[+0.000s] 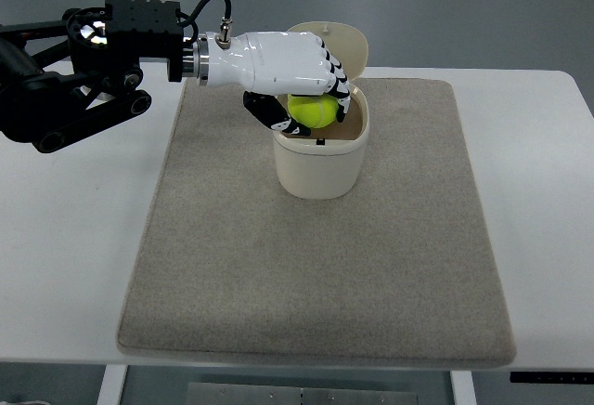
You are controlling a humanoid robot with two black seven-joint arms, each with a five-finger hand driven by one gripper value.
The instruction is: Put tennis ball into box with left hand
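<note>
- The near part of the scene is a grey-beige felt mat [316,275] lying flat on the white table [65,266]; its front edge runs close to the table's near edge.
- On the far half of that mat stands the box [317,168], a cream, rounded, tub-like container, upright, with its hinged lid [345,45] tipped open and leaning away behind it.
- The tennis ball [313,111] is bright yellow-green and fuzzy, with a faint pale seam; being round, it has no long axis or facing I can name.
- It sits right over the box's open mouth, level with the rim, at the left-hand side of the opening.
- I cannot tell whether its underside touches the inside of the box.
- My left hand [288,71], white-shelled with dark joints, is curled around the ball: fingers [336,78] wrap over its top and right side, the thumb [269,115] hooks under its near-left side.
- My left arm [83,61], black, comes in from the far-left edge, its wrist pointing right toward the box.
</note>
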